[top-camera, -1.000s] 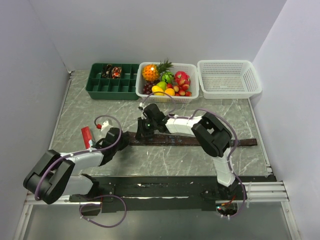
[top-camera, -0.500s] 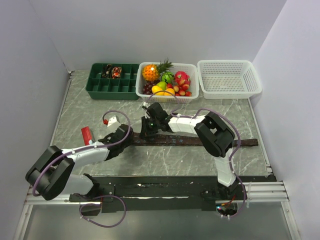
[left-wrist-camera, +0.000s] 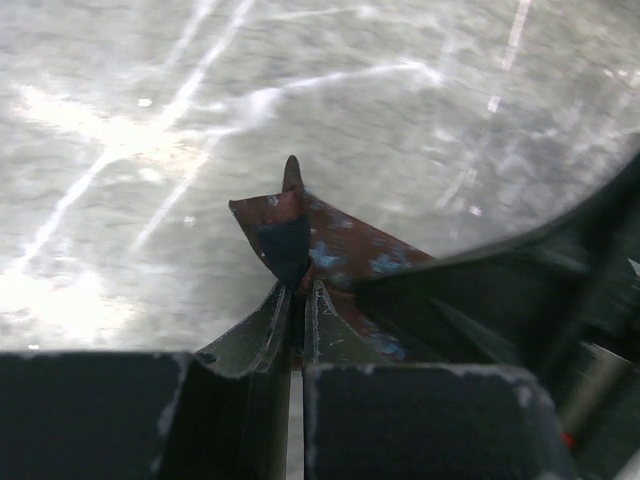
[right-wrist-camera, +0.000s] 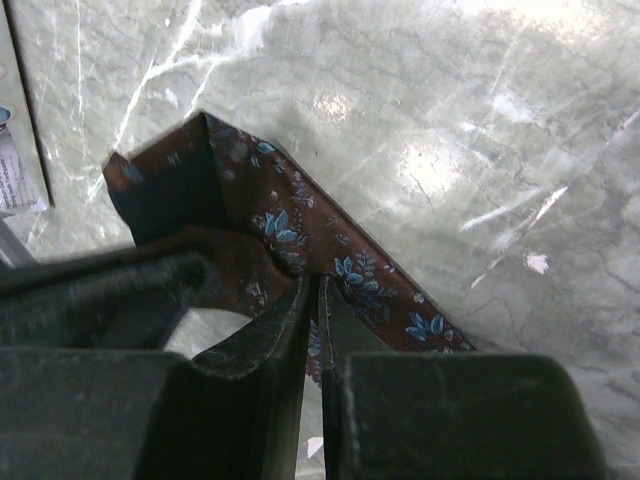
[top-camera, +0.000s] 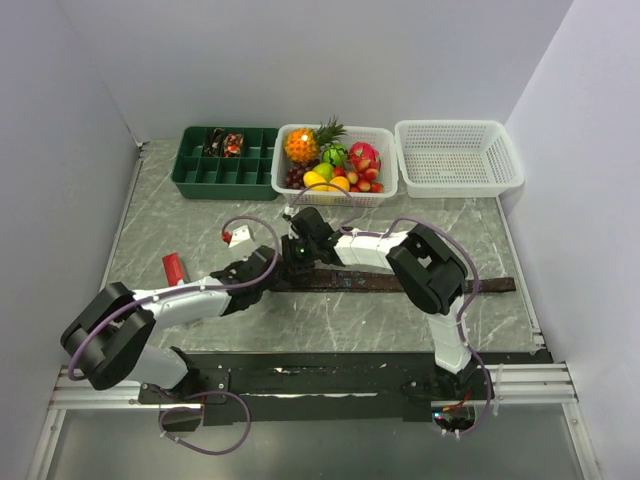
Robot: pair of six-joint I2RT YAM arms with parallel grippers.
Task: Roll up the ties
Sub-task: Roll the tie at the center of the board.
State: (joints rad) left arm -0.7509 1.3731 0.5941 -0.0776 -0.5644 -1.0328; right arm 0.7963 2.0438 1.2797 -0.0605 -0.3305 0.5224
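On the marble-patterned table (top-camera: pixel 170 215), near its middle, a long dark brown tie (top-camera: pixel 400 282) is lying flat, stretching from the two grippers out toward the right wall. Its left end is standing up off the surface in a fold, showing a dark lining beside the blue leaf print.

Left gripper (top-camera: pixel 266 270): it is reaching in low from the left. In the left wrist view its fingers (left-wrist-camera: pixel 270 325) are pressing together on the folded end, with the pointed tip of the cloth sticking up just beyond them.

Right gripper (top-camera: pixel 297 256): it is bearing down just to the right of the left one, the two nearly touching. In the right wrist view its fingers (right-wrist-camera: pixel 285 320) are squeezing together on the printed cloth just behind the fold, with only a thin slit showing between them.

Along the back edge a green tray (top-camera: pixel 225 192) is holding two rolled ties (top-camera: pixel 223 144) in its rear compartments. Beside it a white basket of fruit (top-camera: pixel 360 198) is sitting, then a second white basket (top-camera: pixel 460 155). A small red object (top-camera: pixel 173 268) is lying just behind the left arm; I cannot tell what it is.
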